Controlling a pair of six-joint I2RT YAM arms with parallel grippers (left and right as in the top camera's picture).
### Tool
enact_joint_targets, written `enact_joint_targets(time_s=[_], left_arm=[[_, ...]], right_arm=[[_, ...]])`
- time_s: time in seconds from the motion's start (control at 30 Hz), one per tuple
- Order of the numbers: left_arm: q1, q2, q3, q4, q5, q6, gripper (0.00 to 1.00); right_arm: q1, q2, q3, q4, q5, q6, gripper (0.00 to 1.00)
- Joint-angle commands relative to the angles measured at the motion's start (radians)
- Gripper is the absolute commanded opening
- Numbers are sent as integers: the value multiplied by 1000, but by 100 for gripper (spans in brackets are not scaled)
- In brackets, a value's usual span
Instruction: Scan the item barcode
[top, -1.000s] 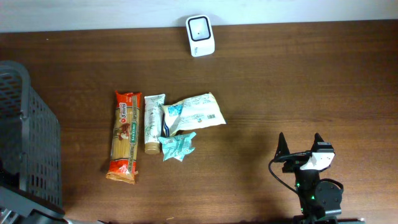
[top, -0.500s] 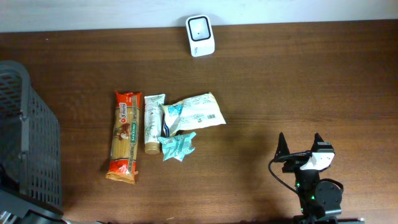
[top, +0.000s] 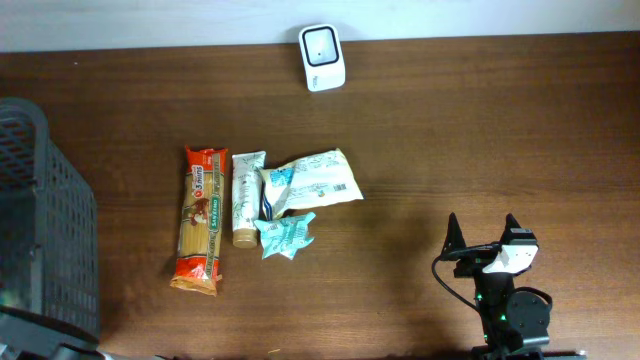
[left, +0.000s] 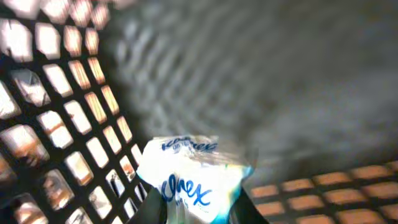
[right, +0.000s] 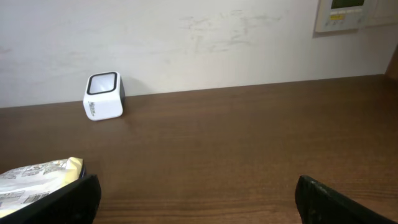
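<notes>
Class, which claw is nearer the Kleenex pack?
Left. The left claw grips the Kleenex pack inside the basket; the right claw stands open over the table, well away.

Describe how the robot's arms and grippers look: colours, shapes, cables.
The right gripper has two black, pointed fingers. Behind them sit a white block, a looping black cable and a small green light on the black right arm. Of the left gripper, only dark, blurred edges show.

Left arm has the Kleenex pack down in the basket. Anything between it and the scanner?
Yes: the basket wall surrounds the Kleenex pack held by the left gripper, so it likely has to lift out first. Beyond that, nothing visible blocks the way to the scanner; the pasta pack lies below that line.
</notes>
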Motion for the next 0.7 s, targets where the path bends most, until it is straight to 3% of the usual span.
enact_joint_targets(time_s=[0.0, 0.07, 0.17, 0.23, 0.47, 0.67], left_arm=[[-16, -10, 235, -62, 133, -3, 0], [-62, -13, 391, -97, 307, -3, 0], [-193, -49, 479, -101, 467, -2, 0], [-344, -90, 484, -82, 469, 32, 0], [-945, -103, 402, -93, 225, 49, 0], [-1225, -103, 24, 100, 222, -16, 0]], right_arm=[[-5, -6, -8, -2, 1, 5, 99], [-5, -6, -8, -2, 1, 5, 99], [-5, -6, -8, -2, 1, 5, 99], [-5, -6, -8, -2, 1, 4, 99], [-5, -6, -8, -2, 1, 4, 99], [-5, -6, -8, -2, 1, 4, 99]])
